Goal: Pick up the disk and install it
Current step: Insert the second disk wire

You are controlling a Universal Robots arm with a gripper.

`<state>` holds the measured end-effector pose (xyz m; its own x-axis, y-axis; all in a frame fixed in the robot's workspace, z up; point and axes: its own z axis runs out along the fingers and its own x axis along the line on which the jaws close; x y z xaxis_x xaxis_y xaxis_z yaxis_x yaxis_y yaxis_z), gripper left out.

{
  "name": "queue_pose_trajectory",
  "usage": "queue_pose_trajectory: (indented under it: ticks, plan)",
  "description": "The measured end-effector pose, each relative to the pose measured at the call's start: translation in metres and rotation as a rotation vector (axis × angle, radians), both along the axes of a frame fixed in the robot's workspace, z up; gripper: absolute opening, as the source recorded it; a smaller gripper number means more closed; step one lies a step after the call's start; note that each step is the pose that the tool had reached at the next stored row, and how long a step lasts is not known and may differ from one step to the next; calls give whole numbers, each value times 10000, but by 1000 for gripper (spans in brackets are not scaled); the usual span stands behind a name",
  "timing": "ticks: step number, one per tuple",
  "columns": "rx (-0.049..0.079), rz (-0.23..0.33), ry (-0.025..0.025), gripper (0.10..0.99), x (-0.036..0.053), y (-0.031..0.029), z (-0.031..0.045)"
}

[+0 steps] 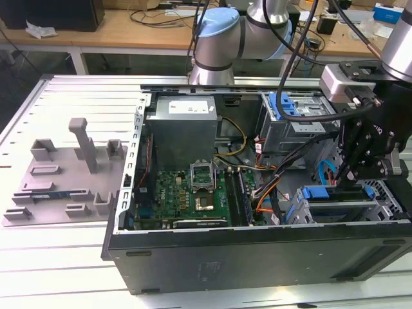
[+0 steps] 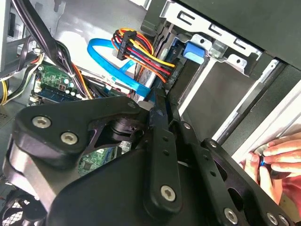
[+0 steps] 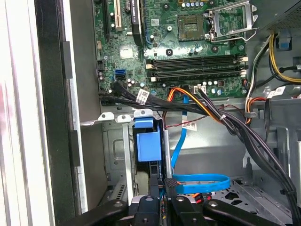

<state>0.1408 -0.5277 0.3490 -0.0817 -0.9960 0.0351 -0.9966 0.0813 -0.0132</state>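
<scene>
The disk (image 1: 338, 207) sits low at the right of the exterior view, in the drive bay at the front corner of the open computer case (image 1: 257, 257), its blue bracket showing at the bay's top edge. At the far left of that view a grey plastic fixture (image 1: 64, 177) lies on the slatted tabletop (image 1: 51, 257), right beside the case. Moving right, the green motherboard (image 1: 193, 193) fills the case floor, with the grey power-supply box (image 1: 183, 129) above it in the frame. Further right, the tool (image 1: 357, 177) hangs directly over the disk, touching or just above its bracket. Whether the tool's fingers are apart, together or clamped on the disk I cannot tell. In the first wrist view the blue bracket (image 3: 148, 146) stands in the metal bay at centre, a blue flat cable (image 3: 200, 183) looping to its right. In the second wrist view a hand (image 2: 275, 162) rests at the lower right by the case edge.
</scene>
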Motion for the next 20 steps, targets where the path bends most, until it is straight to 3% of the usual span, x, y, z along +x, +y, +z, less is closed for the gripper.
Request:
queue_pose_trajectory:
  ticks: [20]
  plan:
    - [-1,153,44,161,20,-10,-15]
